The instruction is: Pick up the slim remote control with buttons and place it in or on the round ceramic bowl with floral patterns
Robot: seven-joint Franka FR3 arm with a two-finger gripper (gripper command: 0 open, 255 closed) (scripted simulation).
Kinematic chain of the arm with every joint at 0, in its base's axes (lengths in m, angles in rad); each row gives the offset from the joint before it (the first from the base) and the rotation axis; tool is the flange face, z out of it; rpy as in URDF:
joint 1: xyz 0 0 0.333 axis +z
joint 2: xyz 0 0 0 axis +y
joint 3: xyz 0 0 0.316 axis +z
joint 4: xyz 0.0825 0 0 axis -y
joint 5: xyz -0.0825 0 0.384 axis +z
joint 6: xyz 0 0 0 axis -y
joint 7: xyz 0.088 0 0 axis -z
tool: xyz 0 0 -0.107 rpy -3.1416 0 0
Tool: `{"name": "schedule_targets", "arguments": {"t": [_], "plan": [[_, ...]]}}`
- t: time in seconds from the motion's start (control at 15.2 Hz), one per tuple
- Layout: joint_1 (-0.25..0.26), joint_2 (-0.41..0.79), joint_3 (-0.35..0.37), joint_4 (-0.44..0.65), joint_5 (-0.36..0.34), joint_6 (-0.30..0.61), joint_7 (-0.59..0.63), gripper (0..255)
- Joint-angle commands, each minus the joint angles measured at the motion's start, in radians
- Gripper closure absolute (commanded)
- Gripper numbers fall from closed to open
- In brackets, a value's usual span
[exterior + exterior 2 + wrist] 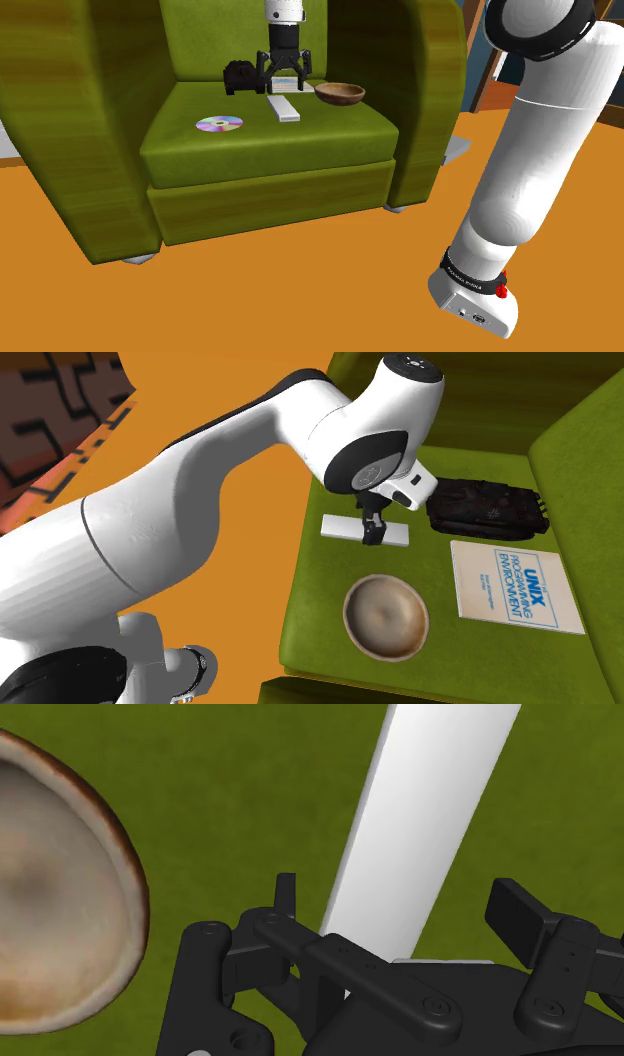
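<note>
Hand poised low over the slim white remote, which lies flat mid-seat on the armchair's green seat cushion. The fingers are spread and straddle its narrow width without touching, so nothing is gripped yet (I judge that crosswise line-up suits a pinch across the short side). The brown-rimmed bowl sits empty and near, so the carry looks short; I'd lift well clear of its rim, since the armrest walls in that side and the book and a black lumpy object crowd the seat back.
</note>
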Motion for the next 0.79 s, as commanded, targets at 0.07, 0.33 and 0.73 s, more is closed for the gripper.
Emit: {"name": "schedule_targets", "arguments": {"t": [0.07,0.33,0.73], "plan": [[0.003,0.063,0.001,0.060,-0.006,-0.002,0.022,0],[0.001,0.051,0.000,-0.009,-0.004,0.056,0.021,0],[0.000,0.046,-0.001,-0.050,-0.003,0.092,0.021,0]]}}
